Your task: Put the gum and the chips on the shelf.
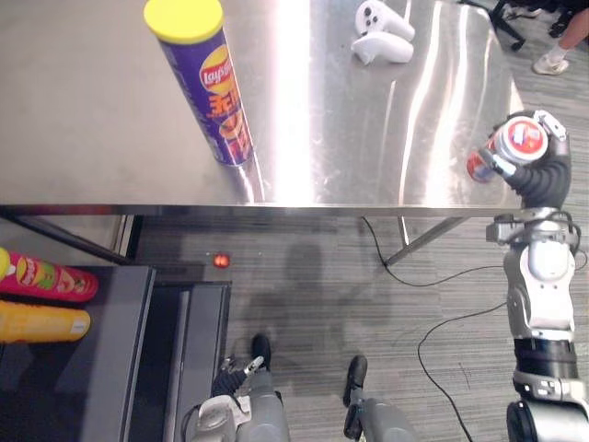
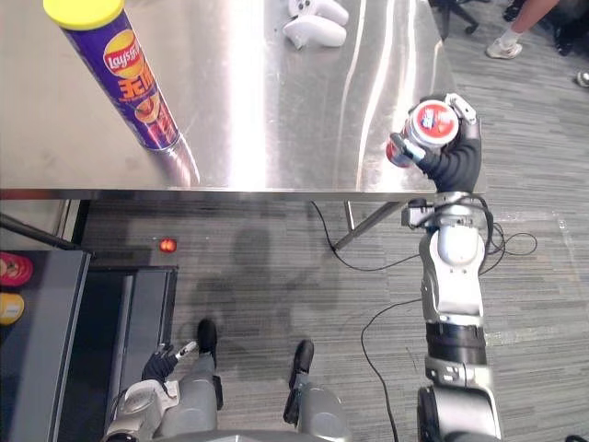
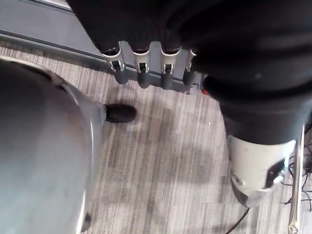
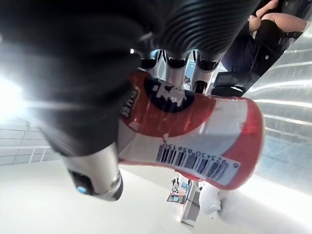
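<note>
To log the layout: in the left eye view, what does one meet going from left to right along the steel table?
The purple chips can with yellow lid → white controllers → red gum container, held in the right hand.

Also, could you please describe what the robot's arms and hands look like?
Both arms are silver-grey, built of rounded segments with dark bands at the joints, clearest on the right arm. The right hand and left hand each wear a dark ribbed cover; the fingers are silver with dark tips.
</note>
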`<state>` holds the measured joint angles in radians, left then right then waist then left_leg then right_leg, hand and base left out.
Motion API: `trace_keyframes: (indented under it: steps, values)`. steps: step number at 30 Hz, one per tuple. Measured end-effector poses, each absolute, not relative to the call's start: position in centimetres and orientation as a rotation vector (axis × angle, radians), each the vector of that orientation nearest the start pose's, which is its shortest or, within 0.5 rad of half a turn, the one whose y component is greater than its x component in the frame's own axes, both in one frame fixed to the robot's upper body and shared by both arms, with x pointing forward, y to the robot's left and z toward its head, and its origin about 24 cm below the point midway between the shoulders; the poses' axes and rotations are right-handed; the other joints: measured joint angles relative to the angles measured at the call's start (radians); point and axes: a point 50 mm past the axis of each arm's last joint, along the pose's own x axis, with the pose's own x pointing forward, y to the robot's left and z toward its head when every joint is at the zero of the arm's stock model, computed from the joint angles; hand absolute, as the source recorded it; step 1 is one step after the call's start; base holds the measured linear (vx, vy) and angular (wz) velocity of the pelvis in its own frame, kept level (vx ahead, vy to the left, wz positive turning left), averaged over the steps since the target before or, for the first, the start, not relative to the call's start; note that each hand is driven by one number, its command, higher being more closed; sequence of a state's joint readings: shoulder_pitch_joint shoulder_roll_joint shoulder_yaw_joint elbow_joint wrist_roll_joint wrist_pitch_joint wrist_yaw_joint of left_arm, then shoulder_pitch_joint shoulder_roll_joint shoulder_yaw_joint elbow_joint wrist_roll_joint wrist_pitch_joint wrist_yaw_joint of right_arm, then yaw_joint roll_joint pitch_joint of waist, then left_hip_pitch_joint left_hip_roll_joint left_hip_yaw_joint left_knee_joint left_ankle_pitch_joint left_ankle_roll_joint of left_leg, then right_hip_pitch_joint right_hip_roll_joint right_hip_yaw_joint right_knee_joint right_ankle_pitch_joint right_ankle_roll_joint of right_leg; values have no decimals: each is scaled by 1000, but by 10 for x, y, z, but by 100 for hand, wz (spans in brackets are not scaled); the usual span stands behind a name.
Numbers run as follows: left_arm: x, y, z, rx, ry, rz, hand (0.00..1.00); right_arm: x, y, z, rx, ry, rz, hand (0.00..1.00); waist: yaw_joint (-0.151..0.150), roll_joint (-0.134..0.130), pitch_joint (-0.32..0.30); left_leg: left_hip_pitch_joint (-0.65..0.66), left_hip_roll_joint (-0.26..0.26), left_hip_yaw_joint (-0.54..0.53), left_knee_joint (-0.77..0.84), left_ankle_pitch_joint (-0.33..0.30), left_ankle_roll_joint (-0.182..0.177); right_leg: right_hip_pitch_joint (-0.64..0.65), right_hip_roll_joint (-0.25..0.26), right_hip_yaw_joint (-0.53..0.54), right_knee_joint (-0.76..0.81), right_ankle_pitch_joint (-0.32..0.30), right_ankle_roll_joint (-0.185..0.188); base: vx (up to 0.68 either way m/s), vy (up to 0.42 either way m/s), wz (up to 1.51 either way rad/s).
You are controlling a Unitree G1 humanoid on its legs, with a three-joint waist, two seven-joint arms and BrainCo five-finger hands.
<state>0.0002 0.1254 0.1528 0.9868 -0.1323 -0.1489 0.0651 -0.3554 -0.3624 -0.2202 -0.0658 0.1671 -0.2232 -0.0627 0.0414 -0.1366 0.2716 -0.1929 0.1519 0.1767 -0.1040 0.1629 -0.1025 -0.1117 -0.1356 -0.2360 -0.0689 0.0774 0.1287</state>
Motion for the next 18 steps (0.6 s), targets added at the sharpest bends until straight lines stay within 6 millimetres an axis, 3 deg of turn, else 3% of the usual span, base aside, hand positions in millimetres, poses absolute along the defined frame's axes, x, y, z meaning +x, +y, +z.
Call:
trace_keyframes:
  steps: [12,14,18]
  values:
    - [130,223,-141,-20,870,304,0,261,-247,160,-151,-565,-186,100,-12,9,-73,42,-2,5,0,-17,-9,35,-6,3,3,-4,-1,1,0,-1]
    - [128,222,-142,-21,877,304,0,256,-246,155,-151,-550,-182,100,-11,14,-80,51,-4,5,5,-21,-8,27,-11,2,44,-34,0,16,7,1]
    - [126,223,-142,-33,878,313,0,251,-243,139,-128,-497,-181,100,-10,18,-76,54,-36,-42,63,-39,4,-42,-78,-15,323,-181,5,17,-8,31]
